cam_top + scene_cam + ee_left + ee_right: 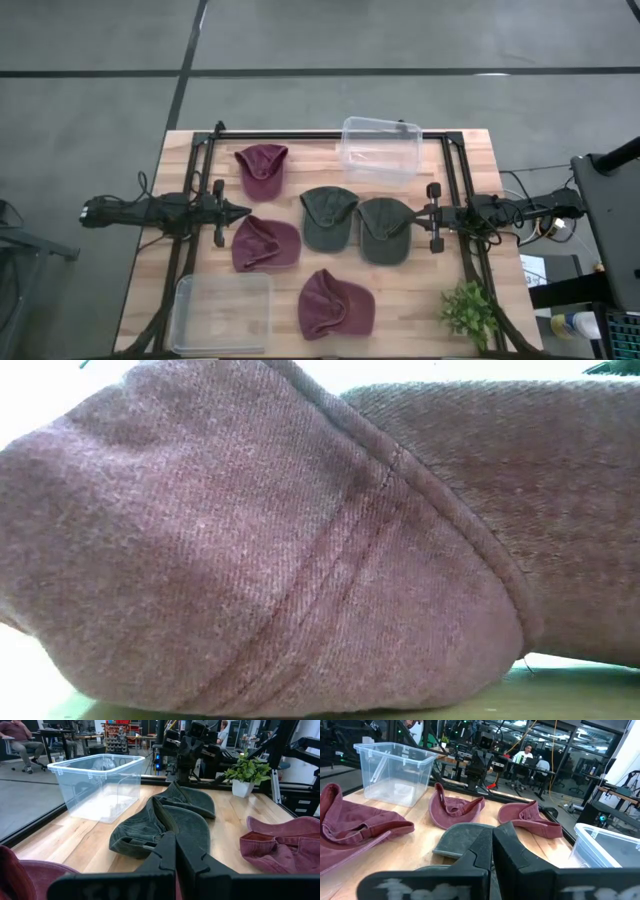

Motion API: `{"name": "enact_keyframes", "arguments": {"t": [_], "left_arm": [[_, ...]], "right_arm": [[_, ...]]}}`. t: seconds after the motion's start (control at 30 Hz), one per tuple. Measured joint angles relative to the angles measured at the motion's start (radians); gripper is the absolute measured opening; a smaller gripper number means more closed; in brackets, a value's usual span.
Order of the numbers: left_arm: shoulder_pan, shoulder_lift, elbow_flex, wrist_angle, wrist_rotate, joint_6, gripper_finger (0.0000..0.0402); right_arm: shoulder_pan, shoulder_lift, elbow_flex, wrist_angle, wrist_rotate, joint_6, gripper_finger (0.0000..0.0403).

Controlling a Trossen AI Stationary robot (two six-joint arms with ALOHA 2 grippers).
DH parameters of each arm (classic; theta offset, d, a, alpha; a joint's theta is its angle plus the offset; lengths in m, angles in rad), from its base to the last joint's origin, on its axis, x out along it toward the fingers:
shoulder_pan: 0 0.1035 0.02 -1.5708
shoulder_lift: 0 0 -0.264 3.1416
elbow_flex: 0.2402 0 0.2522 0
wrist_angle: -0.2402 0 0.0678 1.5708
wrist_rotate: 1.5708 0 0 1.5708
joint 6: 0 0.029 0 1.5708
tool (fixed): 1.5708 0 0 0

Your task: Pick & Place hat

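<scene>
Five hats lie flat on the wooden table. Three are maroon: one at the far left [262, 170], one at mid left [265, 243] and one near the front edge [335, 303]. That last one fills the low view [280, 550]. Two dark green hats [329, 217] [383, 229] lie side by side in the middle. My left gripper [243, 211] is shut and points level toward the table's right, beside the mid-left maroon hat. My right gripper [418, 213] is shut and points level toward the left, beside the right green hat. Neither one holds anything.
A clear plastic bin [380, 150] stands at the far edge and a second one [222, 312] at the near left corner. A small potted plant [468, 312] stands at the near right corner. A black frame [330, 133] runs around the work area.
</scene>
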Motion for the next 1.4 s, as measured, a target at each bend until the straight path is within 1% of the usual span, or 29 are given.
{"name": "enact_keyframes", "arguments": {"t": [0.17,0.33,0.37,0.47,0.57,0.63,0.7,0.77,0.83,0.93,1.0,1.07,1.13,1.2,1.3,1.4], "left_arm": [[0.0,0.0,0.0,0.0,0.0,0.0,0.0],[0.0,0.0,0.0,0.0,0.0,0.0,0.0],[0.0,0.0,0.0,0.0,0.0,0.0,0.0],[0.0,0.0,0.0,0.0,0.0,0.0,0.0],[0.0,0.0,0.0,0.0,0.0,0.0,0.0],[0.0,0.0,0.0,0.0,0.0,0.0,0.0],[0.0,0.0,0.0,0.0,0.0,0.0,0.0],[0.0,0.0,0.0,0.0,0.0,0.0,0.0],[0.0,0.0,0.0,0.0,0.0,0.0,0.0],[0.0,0.0,0.0,0.0,0.0,0.0,0.0],[0.0,0.0,0.0,0.0,0.0,0.0,0.0],[0.0,0.0,0.0,0.0,0.0,0.0,0.0],[0.0,0.0,0.0,0.0,0.0,0.0,0.0],[0.0,0.0,0.0,0.0,0.0,0.0,0.0],[0.0,0.0,0.0,0.0,0.0,0.0,0.0],[0.0,0.0,0.0,0.0,0.0,0.0,0.0]], "right_arm": [[0.0,0.001,0.0,0.038,-0.001,0.104,0.0009],[0.0,0.0,0.0,0.064,-0.002,0.392,0.0009],[0.0,0.0,0.0,0.067,-0.001,0.426,0.0009],[0.0,0.001,0.0,0.093,0.037,0.437,0.0009],[0.0,0.001,0.0,0.106,0.052,0.517,0.0009],[0.0,0.001,0.0,0.099,0.03,0.571,0.0009],[0.0,0.001,0.0,0.095,-0.016,0.625,0.0009],[0.0,0.001,0.0,0.113,-0.056,0.713,0.0009],[0.0,0.0,0.0,0.112,-0.063,0.814,0.0009],[0.0,0.014,0.008,0.108,-0.062,0.921,0.0013],[0.0,0.04,0.029,0.087,-0.065,0.959,0.0026],[0.0,0.083,0.058,-0.002,-0.094,0.974,0.0048],[0.0,0.138,0.086,-0.103,-0.125,1.025,0.0075],[0.0,0.195,0.112,-0.12,-0.16,1.071,0.0106],[0.001,0.268,0.176,-0.119,-0.223,1.101,0.0147],[0.001,0.349,0.263,-0.245,-0.245,1.153,0.0176]]}}
